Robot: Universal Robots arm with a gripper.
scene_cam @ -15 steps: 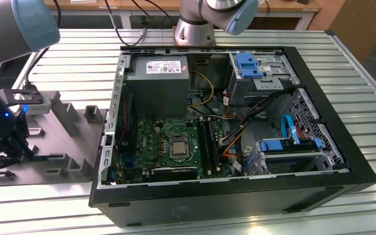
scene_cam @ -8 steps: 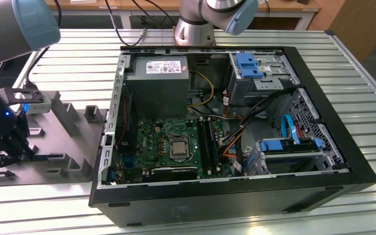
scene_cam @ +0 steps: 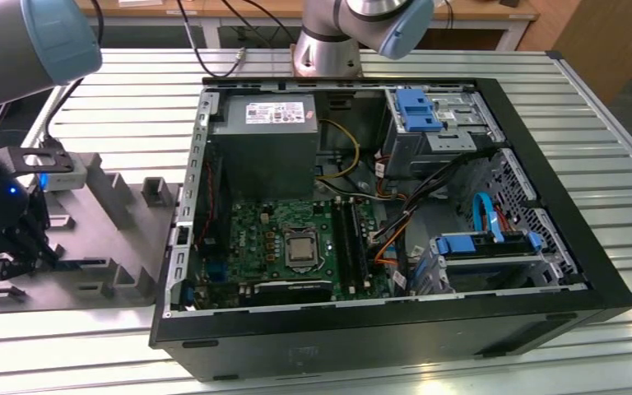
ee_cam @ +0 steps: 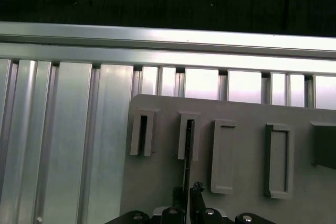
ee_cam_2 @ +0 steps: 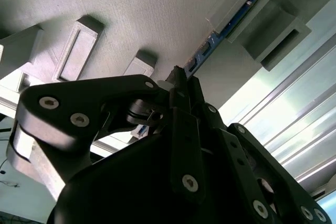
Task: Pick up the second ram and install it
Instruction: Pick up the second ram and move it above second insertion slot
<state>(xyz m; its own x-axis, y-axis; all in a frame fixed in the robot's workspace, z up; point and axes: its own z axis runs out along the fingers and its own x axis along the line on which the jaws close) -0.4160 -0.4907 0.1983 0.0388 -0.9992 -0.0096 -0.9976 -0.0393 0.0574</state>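
Note:
The second ram [ee_cam: 187, 150] is a thin dark blue stick standing on edge, its far end in a slotted block [ee_cam: 188, 135] of the grey fixture plate [ee_cam: 241, 114]. In the second wrist view its blue edge [ee_cam_2: 231, 22] runs from that block down between my fingers. My gripper [ee_cam: 187, 195] sits on the near end of the stick, with the jaws closed against both faces, and its black links [ee_cam_2: 181, 80] converge there. In the exterior view my gripper [scene_cam: 9, 255] hangs over the fixture plate [scene_cam: 108, 239], at that view's left, beside the open computer case [scene_cam: 404, 329].
The green motherboard [scene_cam: 283, 239] lies in the case, with long black slots [scene_cam: 349, 239] beside the processor socket. A power supply [scene_cam: 267, 132], cables and blue drive brackets [scene_cam: 492, 243] fill the case. Several grey blocks [scene_cam: 157, 193] rise from the fixture plate. The table is ribbed aluminium [ee_cam: 68, 129].

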